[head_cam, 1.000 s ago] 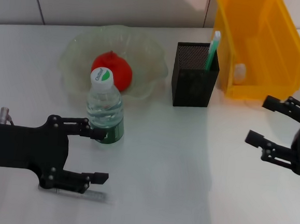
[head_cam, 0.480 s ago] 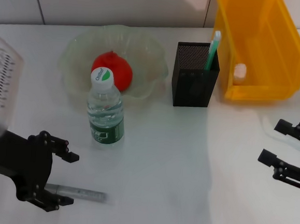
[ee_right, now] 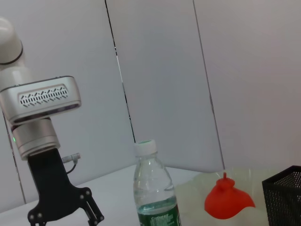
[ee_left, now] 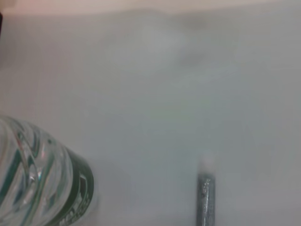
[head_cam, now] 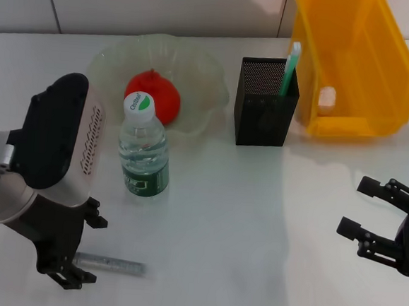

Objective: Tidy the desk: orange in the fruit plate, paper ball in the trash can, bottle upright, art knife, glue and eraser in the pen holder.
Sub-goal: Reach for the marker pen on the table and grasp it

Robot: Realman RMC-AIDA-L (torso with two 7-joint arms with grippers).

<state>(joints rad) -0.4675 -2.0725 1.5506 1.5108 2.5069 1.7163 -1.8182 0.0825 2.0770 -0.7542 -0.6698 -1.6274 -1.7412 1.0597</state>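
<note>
The clear water bottle (head_cam: 144, 150) stands upright with its white cap on, just in front of the fruit plate (head_cam: 106, 66). The orange (head_cam: 153, 96) lies in the plate. The silver art knife (head_cam: 113, 264) lies flat on the table near the front edge. My left gripper (head_cam: 90, 251) points down, open, over the knife's left end. The left wrist view shows the knife (ee_left: 205, 197) and the bottle (ee_left: 44, 186). My right gripper (head_cam: 377, 223) is open and empty at the front right. A green and white stick (head_cam: 290, 67) stands in the black pen holder (head_cam: 263, 115).
A yellow bin (head_cam: 357, 62) stands at the back right with a small white thing (head_cam: 327, 97) inside. The right wrist view shows the bottle (ee_right: 153, 190), the orange (ee_right: 226, 201), the pen holder (ee_right: 285, 197) and my left gripper (ee_right: 66, 211).
My left arm has moved away from the bottle and turned its gripper down over the knife's left end. My right gripper has dropped toward the front of the table.
</note>
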